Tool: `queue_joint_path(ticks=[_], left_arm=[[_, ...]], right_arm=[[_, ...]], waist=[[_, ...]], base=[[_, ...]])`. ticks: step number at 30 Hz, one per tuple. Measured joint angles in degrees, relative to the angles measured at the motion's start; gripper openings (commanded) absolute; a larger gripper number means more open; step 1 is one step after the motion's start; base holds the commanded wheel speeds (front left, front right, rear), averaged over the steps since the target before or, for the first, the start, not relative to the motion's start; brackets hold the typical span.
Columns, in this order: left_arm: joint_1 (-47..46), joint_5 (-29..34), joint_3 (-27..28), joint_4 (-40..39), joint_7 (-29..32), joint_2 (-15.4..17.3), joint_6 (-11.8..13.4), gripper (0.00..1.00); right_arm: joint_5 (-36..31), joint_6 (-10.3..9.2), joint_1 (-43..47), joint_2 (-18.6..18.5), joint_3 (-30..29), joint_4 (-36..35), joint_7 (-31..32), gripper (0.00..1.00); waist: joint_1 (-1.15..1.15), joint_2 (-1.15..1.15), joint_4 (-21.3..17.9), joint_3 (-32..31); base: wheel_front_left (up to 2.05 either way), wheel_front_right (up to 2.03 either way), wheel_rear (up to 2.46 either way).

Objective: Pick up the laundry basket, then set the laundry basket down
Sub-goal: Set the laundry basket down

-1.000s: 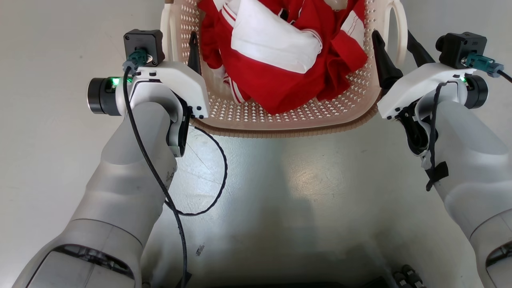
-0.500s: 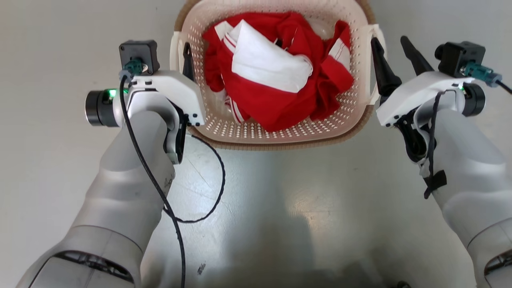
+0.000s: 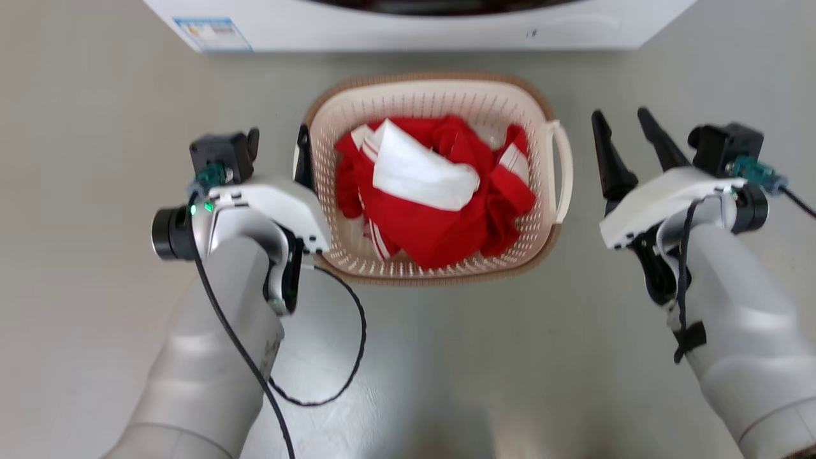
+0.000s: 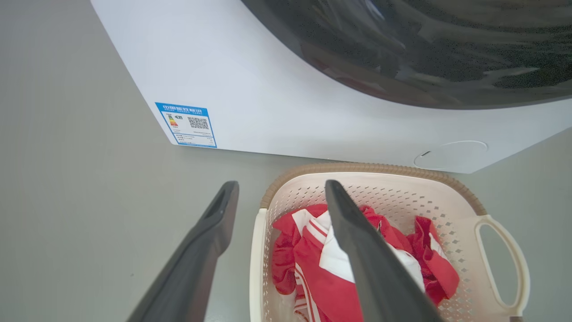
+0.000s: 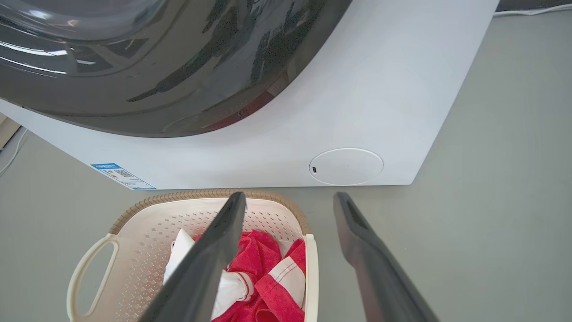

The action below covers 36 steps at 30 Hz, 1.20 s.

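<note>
The laundry basket (image 3: 421, 102) stands on the grey floor in front of the washing machine, cream and perforated with a brown rim, and holds red and white clothes (image 3: 440, 223). My left gripper (image 3: 279, 143) is open at the basket's left side. In the left wrist view the left handle (image 4: 256, 268) lies below the two fingers of the left gripper (image 4: 279, 192), and they do not touch it. My right gripper (image 3: 628, 131) is open with nothing in it, a short way right of the right handle (image 3: 565, 172). The right wrist view looks past the right gripper (image 5: 289, 197) onto the basket (image 5: 156, 219).
The white washing machine (image 3: 414, 32) with its dark round door (image 4: 424, 44) stands just beyond the basket. A black cable (image 3: 357, 331) loops from my left forearm above the floor. Bare grey floor (image 3: 76, 159) lies on both sides.
The head view has pulled back, so the basket looks smaller and the washing machine has come into view. My right fingers, earlier astride the right handle, now stand clear of it.
</note>
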Motion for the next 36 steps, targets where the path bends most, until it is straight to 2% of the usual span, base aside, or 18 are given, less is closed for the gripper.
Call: queue_joint_path(ticks=[10,19,27,36], left_arm=[[11.4,2.6,4.8,-6.8,0.0,0.1,-3.1,1.00],[22.3,3.0,9.0,-12.2,0.0,0.3,-5.6,1.00],[30.7,3.5,11.1,-16.4,0.1,0.4,-6.8,1.00],[37.5,3.5,12.7,-20.7,0.1,0.5,-7.0,1.00]], right_arm=[[-6.3,0.00,10.1,0.8,-6.7,-5.4,0.0,1.00],[-10.6,0.00,19.7,2.2,-9.6,-8.8,0.1,1.00],[-13.2,0.00,26.8,2.6,-11.3,-10.6,0.1,1.00],[-15.8,0.00,32.4,2.9,-13.6,-13.9,0.1,1.00]], waist=[[0.00,0.00,-0.2,-11.4],[0.00,0.00,-0.8,-21.5],[0.00,0.00,-1.4,-29.7],[0.00,0.00,-1.7,-34.6]], base=[[0.00,0.00,0.00],[0.00,0.00,0.00],[0.00,0.00,0.00],[0.00,0.00,0.00]])
